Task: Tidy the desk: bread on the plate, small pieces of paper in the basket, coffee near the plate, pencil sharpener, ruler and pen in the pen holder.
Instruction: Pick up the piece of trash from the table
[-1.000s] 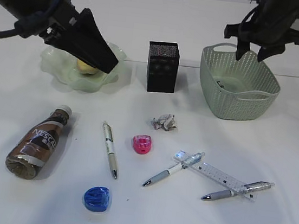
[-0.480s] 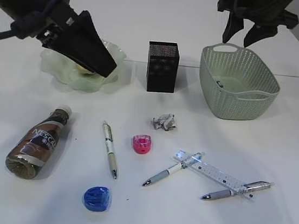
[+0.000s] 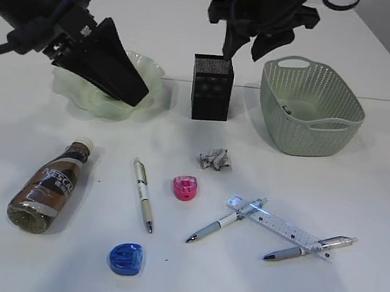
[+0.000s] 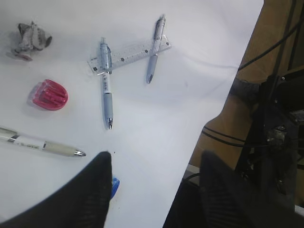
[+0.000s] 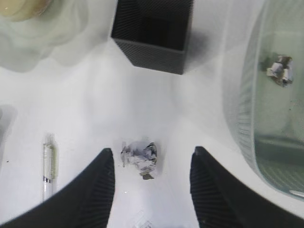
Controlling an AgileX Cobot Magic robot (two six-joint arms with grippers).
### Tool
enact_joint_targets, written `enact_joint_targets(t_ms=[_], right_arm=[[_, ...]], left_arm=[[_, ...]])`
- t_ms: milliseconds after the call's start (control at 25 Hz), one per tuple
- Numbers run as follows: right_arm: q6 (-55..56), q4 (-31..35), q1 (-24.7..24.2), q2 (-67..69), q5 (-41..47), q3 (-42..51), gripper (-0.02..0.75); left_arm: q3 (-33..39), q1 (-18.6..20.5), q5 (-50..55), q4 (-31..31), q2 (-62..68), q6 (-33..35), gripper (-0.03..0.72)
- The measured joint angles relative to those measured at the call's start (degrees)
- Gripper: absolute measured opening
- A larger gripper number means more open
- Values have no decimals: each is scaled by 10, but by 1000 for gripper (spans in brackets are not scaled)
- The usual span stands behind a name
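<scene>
The right tool [image 5: 149, 190] is hanging with its jaws standing apart and empty, and the loose paper wad [image 5: 138, 158] is lying on the table [image 3: 358, 209] right between them in the wrist view. From that wad the basket [image 3: 310, 124] sits at about two o'clock, one wad [image 5: 279, 69] already inside. The left tool [image 4: 154, 175], also apart and empty, is farther off over the plate [image 3: 149, 83].

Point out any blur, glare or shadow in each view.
Exterior view: sharp, soft even light; the ruler catches a bright glint at its left end; faint shadows under the bottle. Left wrist view: the fingers are dark and out of focus, the pens crisp. Right wrist view: the whole image is soft, and the paper wad is blurred.
</scene>
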Motion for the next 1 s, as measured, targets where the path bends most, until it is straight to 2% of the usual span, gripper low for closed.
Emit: enact_joint_targets(t_ms=[280,600,1000], right_arm=[[-2,-6,32,0,0,36,407],[-5,-21,33,0,0,106,407],[-5,-1,33,24,-1,107,407]], left_arm=[[-36,0,3,22,-4,-10,415],[-88,0,8,166,-16,-120,415],[-88,0,16,260,-23,-224,416]])
